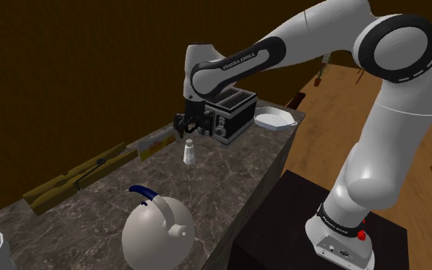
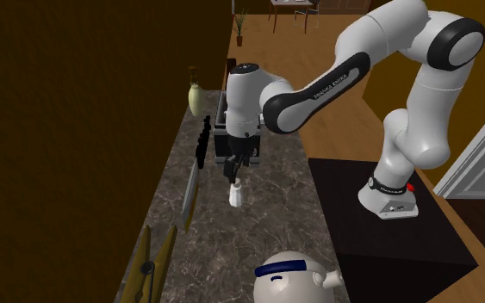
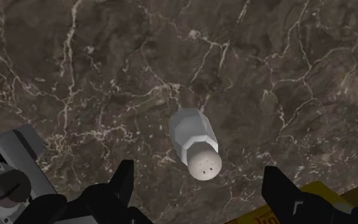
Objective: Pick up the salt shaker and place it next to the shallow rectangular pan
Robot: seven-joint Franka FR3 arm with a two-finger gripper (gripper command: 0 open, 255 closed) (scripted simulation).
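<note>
Above a dark marbled tabletop (image 1: pixel 229 176), the black claw (image 1: pixel 189 132) hangs with its fingers spread wide, gripping nothing, directly over the salt shaker (image 1: pixel 189 152). The white shaker (upright, its perforated cap facing the wrist camera) shows between the two fingers there, touching neither. Just behind the claw sits a black toaster (image 1: pixel 237 119). Beyond it, at the tabletop's far end in the shoulder view, lies a shallow white pan (image 1: pixel 272 118), well apart from the shaker. A white kettle (image 1: pixel 159 234) with a blue handle stands nearer the camera.
</note>
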